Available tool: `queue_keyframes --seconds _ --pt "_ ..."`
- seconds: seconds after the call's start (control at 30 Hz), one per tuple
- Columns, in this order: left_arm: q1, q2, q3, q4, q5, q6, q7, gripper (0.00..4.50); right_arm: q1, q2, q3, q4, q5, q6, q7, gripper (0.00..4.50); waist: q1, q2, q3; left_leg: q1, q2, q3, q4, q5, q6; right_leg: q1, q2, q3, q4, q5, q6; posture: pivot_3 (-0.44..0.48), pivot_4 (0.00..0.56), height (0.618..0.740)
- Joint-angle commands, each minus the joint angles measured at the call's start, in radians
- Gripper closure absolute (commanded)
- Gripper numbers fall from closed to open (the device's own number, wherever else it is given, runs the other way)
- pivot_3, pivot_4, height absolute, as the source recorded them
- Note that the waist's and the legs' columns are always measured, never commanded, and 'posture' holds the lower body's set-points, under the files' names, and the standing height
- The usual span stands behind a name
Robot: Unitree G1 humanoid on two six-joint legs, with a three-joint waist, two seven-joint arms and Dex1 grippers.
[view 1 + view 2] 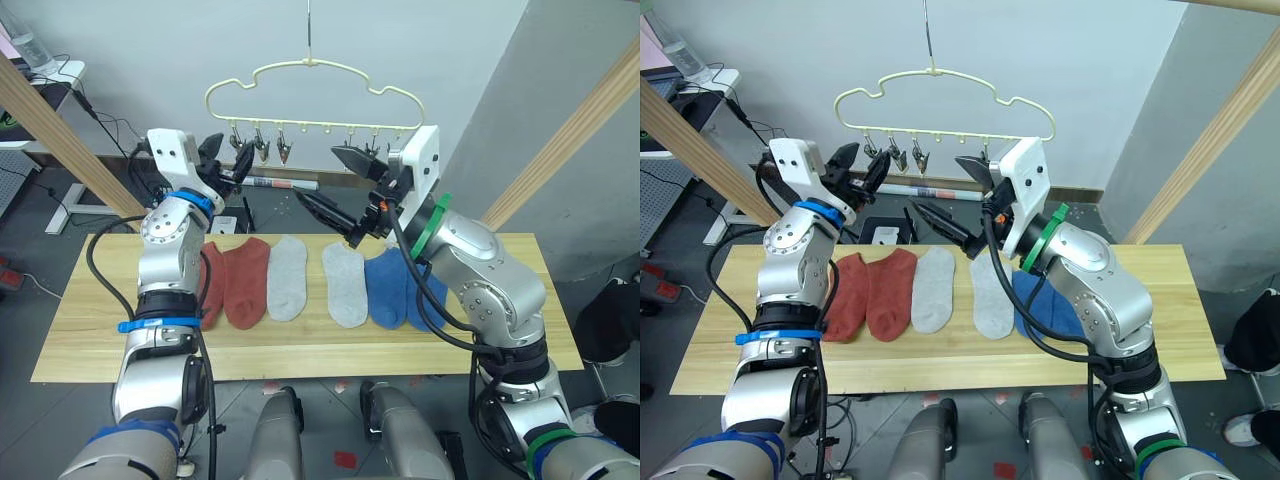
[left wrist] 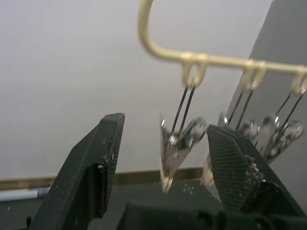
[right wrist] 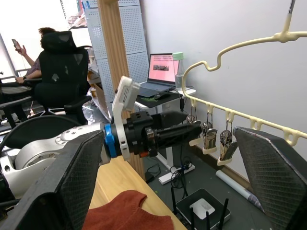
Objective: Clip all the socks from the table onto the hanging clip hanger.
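While all six socks lie flat in a row on the counter [image 1: 300, 345], the left eye view shows both arms raised to the clip hanger [image 1: 310, 95], which hangs above and behind the counter: two rust-red socks [image 1: 235, 282] on the robot's left, two light grey socks [image 1: 318, 280] in the middle, two blue socks [image 1: 392, 288] on its right, partly covered by the right arm. The left gripper [image 1: 222, 162] is up among the clips at the hanger's left end, its fingers parted and holding nothing; the right gripper [image 1: 335, 185] is wide open and empty, just below the hanger's right half. From the right eye view the same row reads clearly, and three small metal clips [image 1: 902, 152] show clearly at the left end of the hanger's lower bar, though those on the right half are mostly hidden by the right gripper and arm. Through the left wrist view, the end clip [image 2: 178, 146] dangles between the two black fingers [image 2: 93, 172] without being pinched, and two more clips hang beside it. Seen from the right wrist view, the hanger, the left gripper and a corner of a rust-red sock appear, with a seated person [image 3: 33, 52] well behind. I judge the socks light, soft and floppy, so they are best pinched at the cuff edge; the clips look stiff-sprung and swing freely, so they will want steadying.
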Motion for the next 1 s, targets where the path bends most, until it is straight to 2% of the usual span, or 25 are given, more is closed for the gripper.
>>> queue_keyframes --seconds 0.03,0.47,0.57,0.73,0.8,0.9,1.0 --pt "-0.021 0.002 0.006 0.002 0.005 -0.03 0.009 1.5 -0.022 0.003 -0.016 -0.055 0.018 -0.012 0.0 0.0 0.0 0.0 0.0 0.0 0.0 0.0 0.0 0.0 0.0 0.0 0.0 0.0 0.0 0.0 0.0 -0.08 0.318 0.74" --pt "-0.037 0.003 -0.001 0.024 0.013 -0.051 0.007 1.5 -0.029 0.001 -0.026 -0.056 0.022 -0.004 -0.005 0.0 -0.001 0.0 0.0 0.0 0.0 0.0 0.0 0.0 0.0 0.0 0.0 0.0 0.0 0.0 0.0 -0.081 0.319 0.74" --pt "-0.035 -0.004 0.001 0.017 0.004 -0.051 0.004 2.06 -0.03 0.003 -0.025 -0.055 0.022 -0.004 -0.007 0.0 -0.001 0.0 0.0 0.0 0.0 0.0 0.0 0.0 0.0 0.0 0.0 0.0 0.0 0.0 0.0 -0.08 0.319 0.74" --pt "-0.034 -0.009 0.003 0.008 -0.001 -0.042 -0.001 3.58 -0.028 0.001 -0.024 -0.056 0.024 -0.002 -0.008 0.0 -0.002 0.0 0.0 0.0 0.0 0.0 0.0 0.0 0.0 0.0 0.0 0.0 0.0 0.0 0.0 -0.08 0.321 0.74" --pt "-0.034 -0.01 0.005 0.007 -0.002 -0.04 -0.002 4.05 -0.024 -0.006 -0.02 -0.058 0.022 0.001 -0.005 0.0 -0.002 0.0 0.0 0.0 0.0 0.0 0.0 0.0 0.0 0.0 0.0 0.0 0.0 0.0 0.0 -0.08 0.324 0.74" --pt "-0.036 -0.009 0.004 0.002 -0.003 -0.038 -0.003 4.49 -0.019 -0.004 -0.024 -0.059 0.024 0.01 -0.017 0.0 -0.002 0.0 0.0 0.0 0.0 0.0 0.0 0.0 0.0 0.0 0.0 0.0 0.0 0.0 0.0 -0.081 0.325 0.74" --pt "-0.037 -0.003 0.001 -0.009 0.0 -0.024 -0.004 4.49 0.004 -0.023 -0.029 -0.054 0.014 0.02 -0.023 0.0 -0.002 0.0 0.0 0.0 0.0 0.0 0.0 0.0 0.0 0.0 0.0 0.0 0.0 0.0 0.0 -0.079 0.33 0.74"
